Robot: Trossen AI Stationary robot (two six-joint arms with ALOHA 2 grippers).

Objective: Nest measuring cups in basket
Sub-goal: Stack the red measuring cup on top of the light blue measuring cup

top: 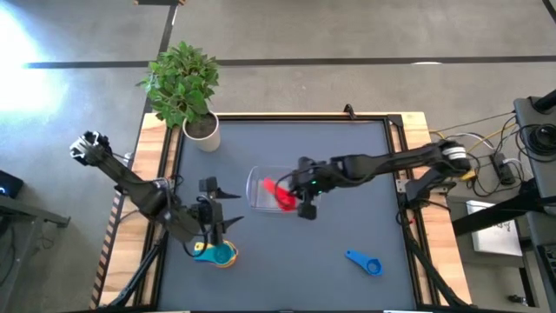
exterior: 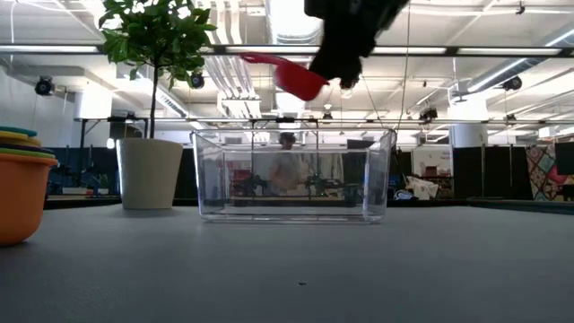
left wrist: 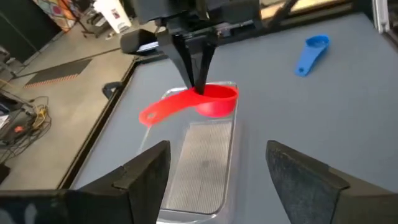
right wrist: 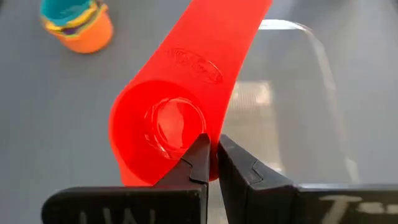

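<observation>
We hold the red cup above the basket, pinched by its rim in our right gripper, whose fingers are pressed together on the cup wall. From counter level, the cup hangs well clear of the basket's top edge, tilted, with its handle pointing away from the gripper. The basket looks empty.

The grip is our main worry. We have only a thin edge of the rim between the fingertips, and the long handle hangs off to one side, so the cup could swivel or slip out before we lower it. Dropped from this height it would probably bounce off the hard plastic, land on its side or hop out onto the counter.

Placement is the next risk. In the overhead view the cup sits toward the basket's front side, and the handle is long. If we come down off-centre, the handle may catch the wall and leave the cup propped at an angle, which would spoil the nesting of later cups.

Our left gripper hovers over the stack of nested cups, fingers spread, near the counter's front left. The blue cup lies alone at the front right, well apart from both arms.
</observation>
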